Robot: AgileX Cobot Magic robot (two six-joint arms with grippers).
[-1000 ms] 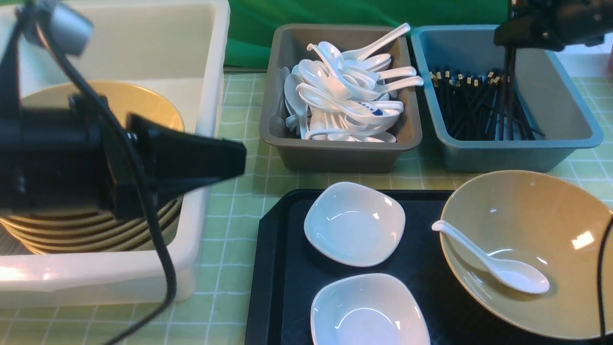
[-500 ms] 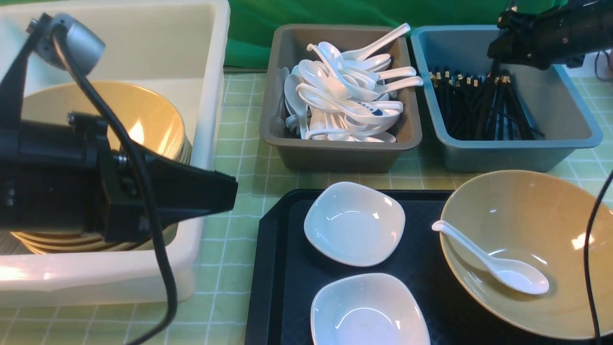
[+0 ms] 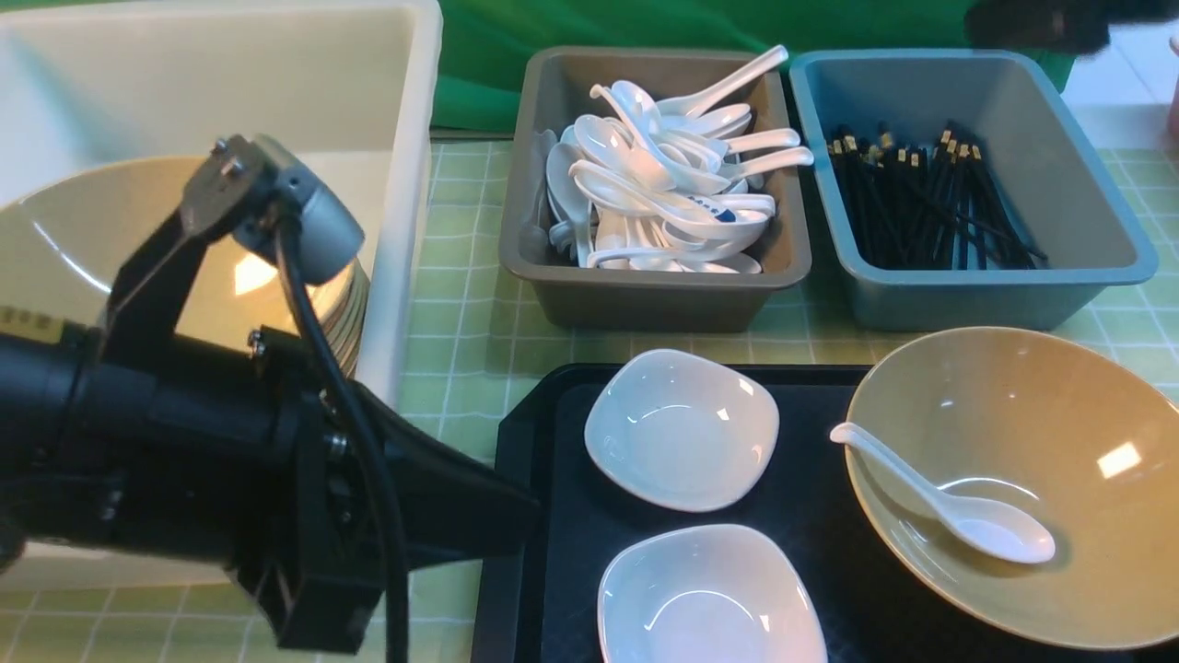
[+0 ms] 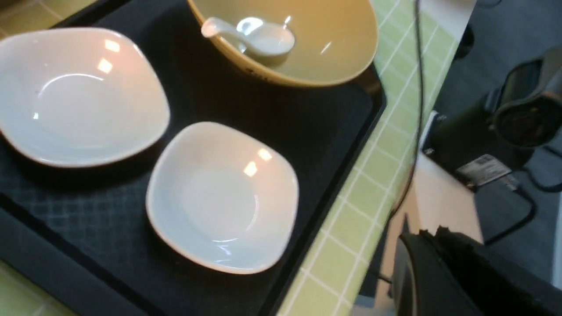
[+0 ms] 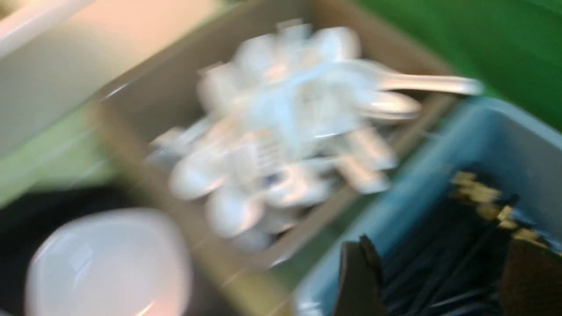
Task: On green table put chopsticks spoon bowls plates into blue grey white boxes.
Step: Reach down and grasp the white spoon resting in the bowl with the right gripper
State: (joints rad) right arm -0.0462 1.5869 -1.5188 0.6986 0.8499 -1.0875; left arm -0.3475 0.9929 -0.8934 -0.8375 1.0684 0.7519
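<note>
My left gripper [image 3: 531, 505] is shut and empty, its tip at the black tray's left edge, beside two white plates [image 3: 682, 428] [image 3: 709, 599]. They also show in the left wrist view [image 4: 79, 96] [image 4: 224, 197], with the gripper tip [image 4: 432, 232] off to the side. A tan bowl [image 3: 1059, 396] on the tray holds a white spoon [image 3: 949, 502]. My right gripper [image 5: 443, 281] is open and empty above the chopsticks [image 3: 930, 207] lying in the blue box [image 3: 967, 304]. In the front view it is a dark blur [image 3: 1032, 23] at the top edge.
The grey box [image 3: 645, 304] is full of white spoons. The big white box [image 3: 405, 184] at the left holds a stack of tan bowls [image 3: 55, 239]. The black tray [image 3: 829, 516] lies on the green table [image 3: 451, 368]. My left arm hides the white box's front.
My right gripper let the chopsticks drop into the blue box and rose to the top of the view. My left gripper moved down and right, from over the white box to the tray's left edge.
</note>
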